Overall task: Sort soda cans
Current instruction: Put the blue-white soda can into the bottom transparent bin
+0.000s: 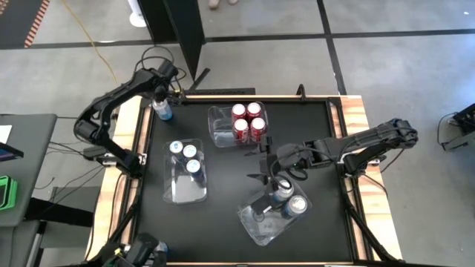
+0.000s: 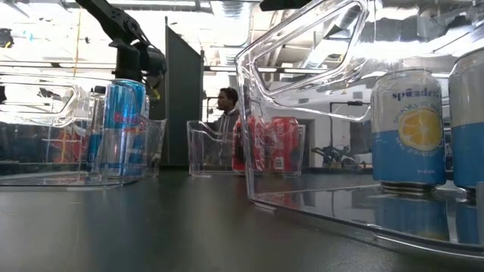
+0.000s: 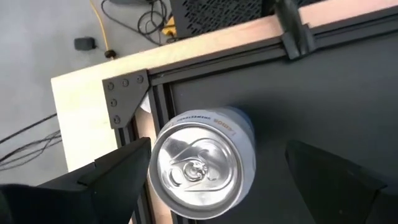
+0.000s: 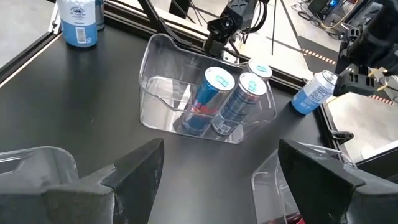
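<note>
Straddling a light blue can [image 3: 202, 165] unclenched, your left tool [image 3: 211, 180] apparently lacks contact; overhead hides this.

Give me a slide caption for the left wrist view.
Open left gripper straddles an upright silver-topped can at the table's corner.

I count four red cylindrical soda cans [image 1: 248, 121], three slim dark-blue cans [image 1: 185, 156], three clear plastic rectangular bins [image 1: 185, 194].
</note>
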